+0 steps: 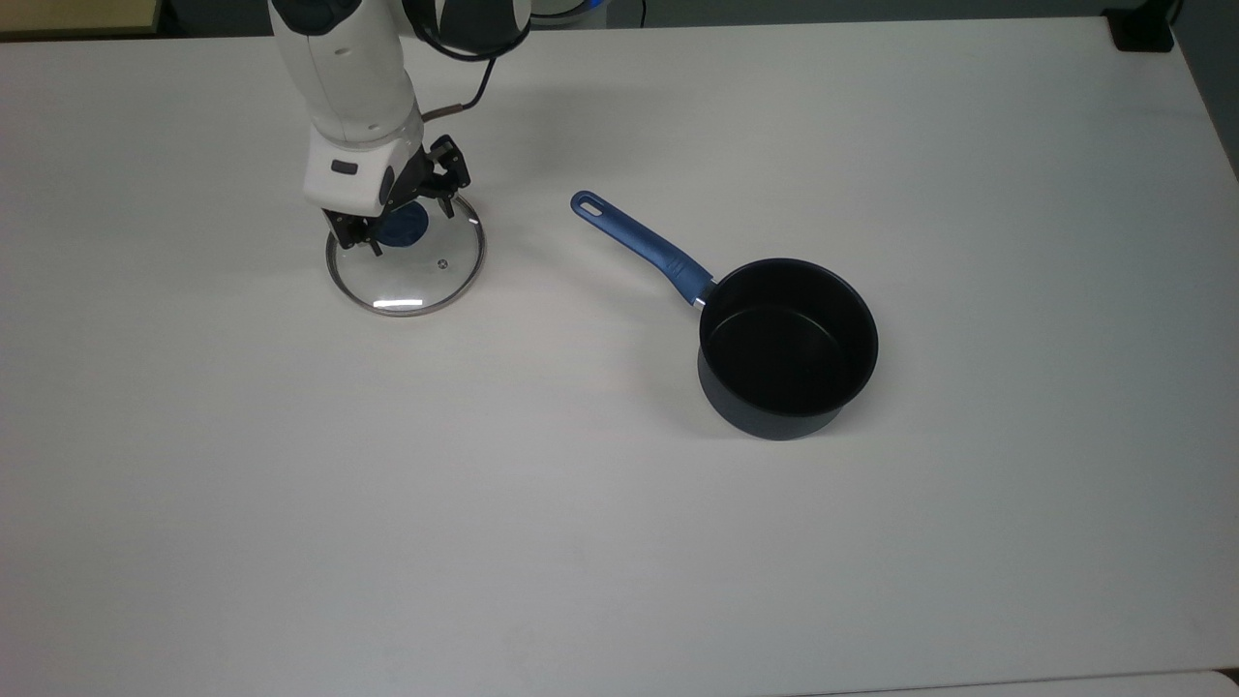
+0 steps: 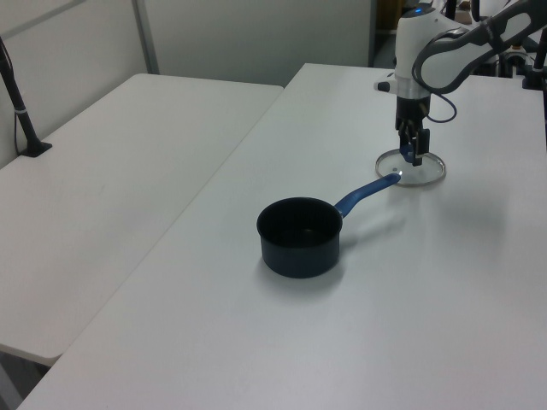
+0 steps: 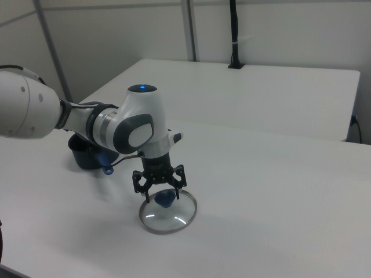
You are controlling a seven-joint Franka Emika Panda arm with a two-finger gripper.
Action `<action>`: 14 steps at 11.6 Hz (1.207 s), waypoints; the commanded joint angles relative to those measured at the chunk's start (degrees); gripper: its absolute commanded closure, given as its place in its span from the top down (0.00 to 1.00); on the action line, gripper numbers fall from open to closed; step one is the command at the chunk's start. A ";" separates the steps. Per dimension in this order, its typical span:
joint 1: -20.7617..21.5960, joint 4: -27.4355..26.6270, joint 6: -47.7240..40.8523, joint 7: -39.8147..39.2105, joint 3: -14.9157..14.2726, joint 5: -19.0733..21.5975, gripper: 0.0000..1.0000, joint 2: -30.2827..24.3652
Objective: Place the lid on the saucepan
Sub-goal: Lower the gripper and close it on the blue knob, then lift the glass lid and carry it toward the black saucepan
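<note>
While the tool (image 3: 160, 189) straddles the lid's (image 1: 407, 266) knob unclosed, the saucepan (image 1: 786, 347) sits well apart.

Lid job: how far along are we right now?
Done: the open gripper sits over the clear glass lid, fingers either side of its blue knob. In hand: nothing gripped; the lid lies flat on the white table. Left: grip, lift, carry to the empty navy saucepan.

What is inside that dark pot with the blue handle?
Nothing that shows: the saucepan looks empty, its black floor bare in the top view. Its near inner wall is hidden in the left view. The lid lies flat on the table, apart from it, under the open gripper.
</note>
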 commanded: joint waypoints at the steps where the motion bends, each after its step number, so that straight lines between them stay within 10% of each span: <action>1: 0.18 1.91 -0.15 2.00 -0.04 -0.16 0.34 0.19; 2: 0.09 2.35 -0.93 2.01 -0.04 -0.08 0.17 -0.16; 7: 0.70 15.41 -20.15 3.49 0.66 0.19 0.16 -3.23; 14: 19.12 44.42 -29.16 43.10 7.52 -0.43 0.16 11.31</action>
